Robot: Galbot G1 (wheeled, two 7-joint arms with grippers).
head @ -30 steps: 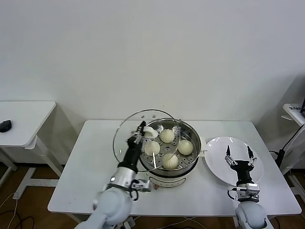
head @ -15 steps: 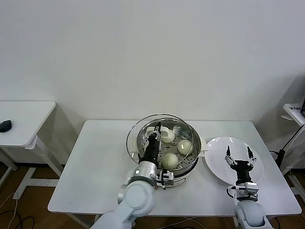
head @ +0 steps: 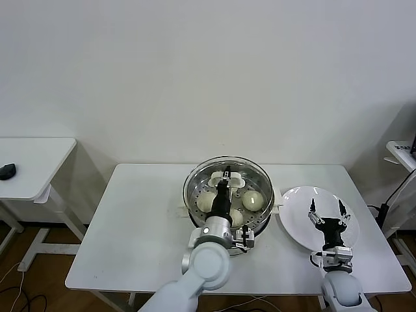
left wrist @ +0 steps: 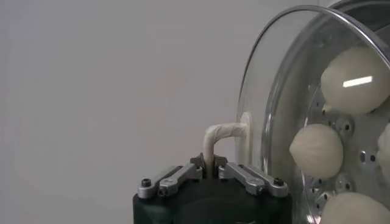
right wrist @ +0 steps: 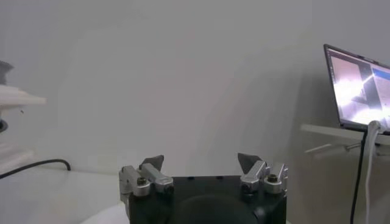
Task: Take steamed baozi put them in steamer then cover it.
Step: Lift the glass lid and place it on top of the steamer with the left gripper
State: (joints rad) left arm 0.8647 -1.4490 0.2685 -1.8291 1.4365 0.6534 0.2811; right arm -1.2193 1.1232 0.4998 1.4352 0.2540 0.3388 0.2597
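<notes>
Your glass cover (head: 227, 184) sits over the steamer (head: 260, 218) at the middle of the white table (head: 130, 227), its metal rim roughly lined up with the pot's rim; from the head view you cannot tell whether it is fully seated or a shade above. Through the glass you see the steamed baozi (head: 252, 199) resting on the perforated tray; the left wrist view shows several pale domes behind the lid.

Your left gripper (head: 224, 177) is clamped on the cover's cream-white handle (left wrist: 220, 135), with the jaws closed tight around the bar. So the loading looks done and you are at the covering step, near its end.

Judging from this, your next move calls for settling the lid level onto the rim, then releasing the handle and lifting straight away so the lid is not dragged sideways.

Your right gripper (head: 326, 213) waits with its jaws spread wide and nothing in them, above the bare white plate (head: 296, 224) just beside the steamer.
</notes>
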